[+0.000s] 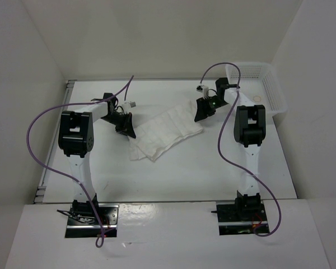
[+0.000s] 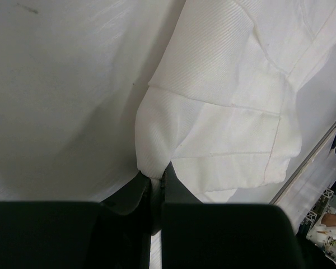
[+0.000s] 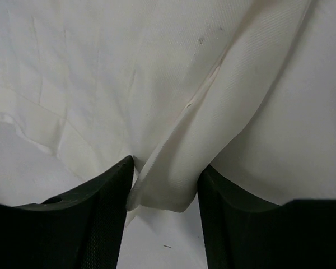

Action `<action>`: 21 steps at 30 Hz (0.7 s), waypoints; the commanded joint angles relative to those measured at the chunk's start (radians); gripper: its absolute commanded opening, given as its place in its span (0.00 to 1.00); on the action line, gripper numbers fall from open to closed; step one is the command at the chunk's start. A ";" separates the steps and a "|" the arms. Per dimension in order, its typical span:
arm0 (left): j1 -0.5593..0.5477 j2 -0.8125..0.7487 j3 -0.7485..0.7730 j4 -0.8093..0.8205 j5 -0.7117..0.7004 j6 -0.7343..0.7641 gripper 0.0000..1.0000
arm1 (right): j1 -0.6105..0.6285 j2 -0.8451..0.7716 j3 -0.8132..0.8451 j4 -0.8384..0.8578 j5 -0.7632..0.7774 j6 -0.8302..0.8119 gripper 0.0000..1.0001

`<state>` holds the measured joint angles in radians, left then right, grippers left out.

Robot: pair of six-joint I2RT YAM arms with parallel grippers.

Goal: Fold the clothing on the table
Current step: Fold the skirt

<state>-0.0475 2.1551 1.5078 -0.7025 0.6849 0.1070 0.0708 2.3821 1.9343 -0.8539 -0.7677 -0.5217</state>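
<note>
The clothing [image 1: 168, 132] lies in the middle of the table [image 1: 185, 175]. Your left gripper [image 2: 155, 177] is clenched on its left edge. Your right gripper [image 3: 167, 168], at its right edge, stands parted astride a raised fold.

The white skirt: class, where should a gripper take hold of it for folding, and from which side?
Probably the two end edges, each from outside its end. The skirt lies flat as a slanted strip, so only its edges offer a pinch: the left gripper is shut on the left edge, the right gripper straddles a raised fold at the right edge.
</note>
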 commanded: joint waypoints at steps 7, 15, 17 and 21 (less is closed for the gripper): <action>-0.012 0.037 0.003 -0.017 -0.079 0.065 0.03 | 0.021 0.015 -0.040 -0.063 0.083 0.005 0.16; -0.012 0.046 0.012 -0.026 -0.070 0.065 0.03 | 0.030 -0.072 -0.051 -0.010 0.188 0.064 0.00; -0.012 0.055 0.023 -0.026 -0.061 0.054 0.03 | 0.030 -0.107 -0.051 0.003 0.197 0.074 0.00; -0.012 0.064 0.032 -0.026 -0.051 0.045 0.03 | 0.050 -0.182 -0.051 0.021 0.283 0.094 0.00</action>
<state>-0.0551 2.1685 1.5284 -0.7235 0.6861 0.1081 0.1032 2.3215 1.8877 -0.8719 -0.5888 -0.4442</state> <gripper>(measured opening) 0.050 0.019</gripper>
